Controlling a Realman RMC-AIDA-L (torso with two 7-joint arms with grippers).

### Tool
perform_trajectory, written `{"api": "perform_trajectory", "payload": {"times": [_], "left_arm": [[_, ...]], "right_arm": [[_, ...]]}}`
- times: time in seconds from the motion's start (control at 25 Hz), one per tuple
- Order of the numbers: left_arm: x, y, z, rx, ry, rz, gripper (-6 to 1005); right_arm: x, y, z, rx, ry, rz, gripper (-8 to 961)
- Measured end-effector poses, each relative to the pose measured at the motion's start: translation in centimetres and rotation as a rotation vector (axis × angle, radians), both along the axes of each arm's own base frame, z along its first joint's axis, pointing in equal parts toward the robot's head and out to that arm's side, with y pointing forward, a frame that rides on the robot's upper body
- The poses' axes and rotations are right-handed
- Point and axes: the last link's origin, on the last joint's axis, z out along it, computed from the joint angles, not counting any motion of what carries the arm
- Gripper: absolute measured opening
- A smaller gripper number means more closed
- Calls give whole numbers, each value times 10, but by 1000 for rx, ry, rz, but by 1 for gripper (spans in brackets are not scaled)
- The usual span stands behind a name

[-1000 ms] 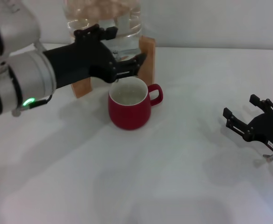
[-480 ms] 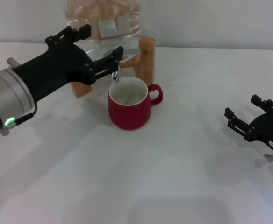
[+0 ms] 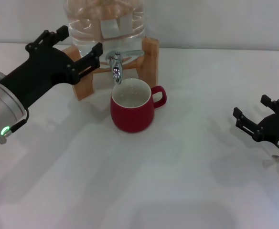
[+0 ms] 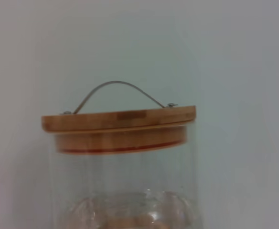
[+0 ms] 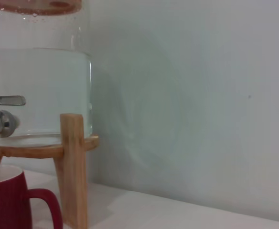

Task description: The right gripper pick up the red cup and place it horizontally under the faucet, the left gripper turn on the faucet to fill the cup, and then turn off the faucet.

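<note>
Left gripper (image 3: 68, 47) sits at the left of the head view, up off the white table (image 3: 144, 181) and just beside the faucet (image 3: 116, 64), with a visible gap between its near prong and the chrome. We note its fingers spread wide, holding nothing; a green light shows on the arm behind it. The left wrist view gives us only the top of the jar and its wooden lid (image 4: 119, 126) with its wire bail, seen against a plain wall.

Centre: the clear water jar (image 3: 105, 24) rests in a wooden stand (image 3: 150, 59). The faucet projects from its base, lever handle lying roughly level and pointing towards the robot's right, spout turned down. We see the red cup (image 3: 132, 107) standing upright on the table directly below the spout, white inside showing, loop handle towards the robot's right. We cannot tell whether water runs from the spout.

Right: the right gripper (image 3: 261, 117) lies low near the table's right edge, well apart from the cup, prongs parted and empty. Its wrist view shows the faucet (image 5: 1, 117), one stand leg and the cup's handle side (image 5: 15, 202).
</note>
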Motion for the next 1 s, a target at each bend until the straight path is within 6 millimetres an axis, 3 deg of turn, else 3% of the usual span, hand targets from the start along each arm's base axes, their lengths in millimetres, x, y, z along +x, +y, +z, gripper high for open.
{"api": "perform_trajectory", "payload": {"times": [0.64,1.0], "left_arm": [[-12,-5,-29,89,30,55,876],[-26,-18,-28,122,25,111,876]], "right_arm": [[5,4,7,32,-1,-26,850],[8,3,9,36,-8,-29,849]]}}
